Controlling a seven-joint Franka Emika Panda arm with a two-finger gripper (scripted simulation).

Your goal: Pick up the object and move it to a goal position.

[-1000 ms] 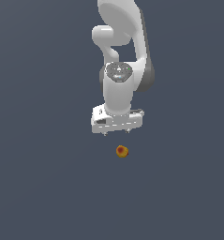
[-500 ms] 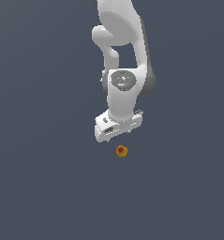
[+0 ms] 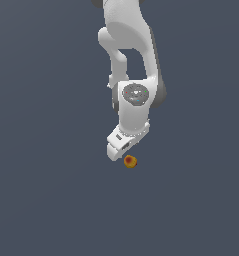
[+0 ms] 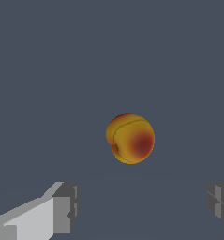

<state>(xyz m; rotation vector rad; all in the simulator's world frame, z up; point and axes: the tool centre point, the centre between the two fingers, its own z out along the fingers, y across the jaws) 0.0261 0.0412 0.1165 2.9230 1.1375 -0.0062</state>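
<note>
Object [image 4: 130, 138]: small round yellow-orange fruit, red blush, visible crease; pincer [image 4: 141, 206] spread wide, nothing held.

The white arm [image 3: 133, 60] reaches down from 12 o'clock over the dark grey counter [image 3: 41, 175]. Its gripper [image 3: 122, 146] is tilted, the lower end toward 7 o'clock; the jaws cannot be made out. The yellow-orange object [image 3: 130, 161] lies just beside it, at the gripper's 5 o'clock.
</note>
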